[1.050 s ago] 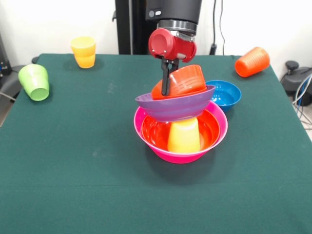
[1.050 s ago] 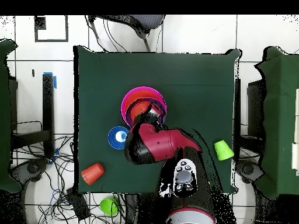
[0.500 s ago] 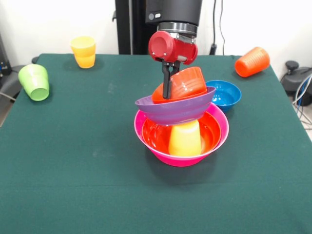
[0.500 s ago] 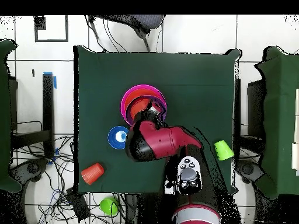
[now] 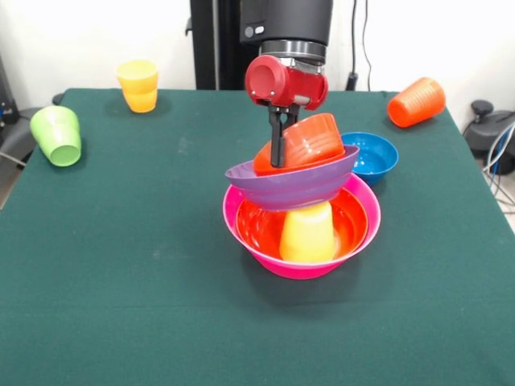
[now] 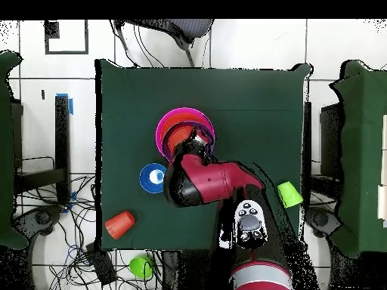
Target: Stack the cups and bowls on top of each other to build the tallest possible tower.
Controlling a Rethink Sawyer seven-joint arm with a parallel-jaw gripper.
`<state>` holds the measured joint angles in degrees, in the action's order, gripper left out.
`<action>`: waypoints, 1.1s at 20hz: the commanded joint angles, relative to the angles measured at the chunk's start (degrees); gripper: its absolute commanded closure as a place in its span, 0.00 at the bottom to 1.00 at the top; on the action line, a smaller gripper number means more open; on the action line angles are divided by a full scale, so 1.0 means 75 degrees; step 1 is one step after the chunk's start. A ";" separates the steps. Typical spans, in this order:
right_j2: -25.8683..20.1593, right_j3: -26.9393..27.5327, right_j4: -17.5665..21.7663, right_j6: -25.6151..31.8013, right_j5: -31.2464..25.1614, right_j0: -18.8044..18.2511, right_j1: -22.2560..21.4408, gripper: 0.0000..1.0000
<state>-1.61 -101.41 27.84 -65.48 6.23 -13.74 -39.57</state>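
**Orange cup gripped atop the tilted tower**

Front view: the tower (image 5: pixel 302 217) stands at the centre of the green surface (image 5: pixel 121 281). Its base is the pink bowl (image 5: pixel 257 245), which holds a large orange bowl (image 5: pixel 253 225); inside that stands an upturned yellow cup (image 5: pixel 307 233) carrying the purple bowl (image 5: pixel 294 183), tilted down toward the left of the frame. In the purple bowl lies an orange cup (image 5: pixel 310 141), tipped on its side. The gripper (image 5: pixel 278 153) comes down from above, its dark fingers closed on that cup's rim. The blue bowl (image 5: pixel 372 154) sits just right of the tower. A green cup (image 5: pixel 56 135) lies at left, two nested yellow-orange pieces (image 5: pixel 138 85) at upper left, an orange cup (image 5: pixel 416 102) at upper right.

Overhead view: the arm (image 6: pixel 208 185) covers much of the tower (image 6: pixel 178 124); the blue bowl (image 6: pixel 153 177) lies left of it.
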 commanded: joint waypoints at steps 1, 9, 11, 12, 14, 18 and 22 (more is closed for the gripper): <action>-0.1154 0.0210 -0.0066 -0.1483 0.0133 -0.0054 0.0730 1.00; -0.1715 0.0042 0.0126 -0.1458 0.0184 -0.0446 0.0656 1.00; -0.1867 0.0003 0.0181 -0.1439 0.0193 -0.0573 0.0695 1.00; -0.1986 -0.0010 0.0222 -0.1433 0.0218 -0.0663 0.0741 1.00; -0.2008 0.0031 0.0202 -0.1433 0.0259 -0.0654 0.0806 1.00; -0.2070 0.0153 0.0222 -0.1370 0.0313 -0.0667 0.0935 1.00; -0.1985 0.0374 0.0101 -0.1349 0.0269 -0.0564 0.1071 1.00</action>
<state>-8.59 -100.96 27.95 -65.48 7.66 -19.11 -38.82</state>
